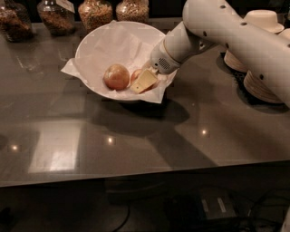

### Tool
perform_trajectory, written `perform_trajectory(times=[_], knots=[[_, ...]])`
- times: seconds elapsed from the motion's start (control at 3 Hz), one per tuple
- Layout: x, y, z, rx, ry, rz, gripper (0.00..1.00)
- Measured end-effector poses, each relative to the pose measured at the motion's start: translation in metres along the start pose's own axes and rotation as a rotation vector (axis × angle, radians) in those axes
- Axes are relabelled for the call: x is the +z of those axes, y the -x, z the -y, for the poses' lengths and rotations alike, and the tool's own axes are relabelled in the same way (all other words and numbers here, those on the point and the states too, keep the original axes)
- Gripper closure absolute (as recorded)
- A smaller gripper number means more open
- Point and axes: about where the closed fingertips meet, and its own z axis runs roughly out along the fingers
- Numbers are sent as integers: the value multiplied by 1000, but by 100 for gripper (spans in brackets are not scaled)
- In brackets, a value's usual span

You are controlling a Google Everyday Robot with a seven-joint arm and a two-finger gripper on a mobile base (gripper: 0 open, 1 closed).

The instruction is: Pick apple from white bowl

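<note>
The white bowl (90, 50), lined with crinkled white paper, stands on the dark table at the back left of centre. Two apples lie in it. A duller tan-orange apple (116, 76) is in full view. To its right only a small pinkish-red part of the apple (135, 74) shows, the rest hidden behind my gripper. My gripper (141, 79) reaches down into the bowl's right side from the white arm (226, 31), its pale yellow tip right against the red apple.
Glass jars of dry food (95, 11) line the back edge behind the bowl. Stacks of small beige paper bowls (263, 20) stand at the right, partly behind the arm. The table's front edge (136, 174) runs across the lower view.
</note>
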Motion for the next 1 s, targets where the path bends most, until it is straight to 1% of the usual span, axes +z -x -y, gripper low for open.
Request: perform_trajectory(times=[0.33, 0.67, 1.0], knots=[[-14, 13, -5, -54, 7, 5, 99], [-37, 27, -9, -111, 12, 1, 100], [-65, 38, -15, -177, 33, -7, 100]])
